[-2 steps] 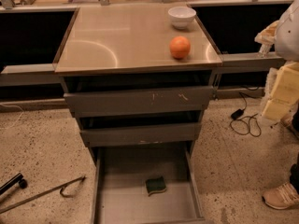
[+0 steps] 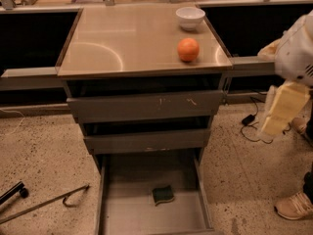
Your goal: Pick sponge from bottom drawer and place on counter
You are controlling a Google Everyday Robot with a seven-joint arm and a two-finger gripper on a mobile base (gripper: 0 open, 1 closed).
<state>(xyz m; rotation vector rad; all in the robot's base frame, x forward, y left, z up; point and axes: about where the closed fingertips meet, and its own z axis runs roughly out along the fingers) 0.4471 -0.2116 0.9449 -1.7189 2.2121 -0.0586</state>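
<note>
The dark green sponge (image 2: pixel 163 195) lies flat on the floor of the open bottom drawer (image 2: pixel 127 214), near its middle. The tan glossy counter (image 2: pixel 127 38) tops the grey cabinet. My gripper (image 2: pixel 282 110), pale yellow under a white arm, hangs at the right edge of the view. It is beside the cabinet at the height of the upper drawers, well above and to the right of the sponge, and holds nothing that I can see.
An orange (image 2: pixel 188 49) and a white bowl (image 2: pixel 190 17) sit on the counter's right side. Two narrower drawers (image 2: pixel 144 106) stand slightly open above the bottom one. A person's shoe (image 2: pixel 295 205) and cables (image 2: pixel 249 126) are on the floor at right, a metal rod (image 2: pixel 44 204) at left.
My gripper has shifted slightly down and left beside the cabinet. The sponge, drawers, orange and bowl have not moved.
</note>
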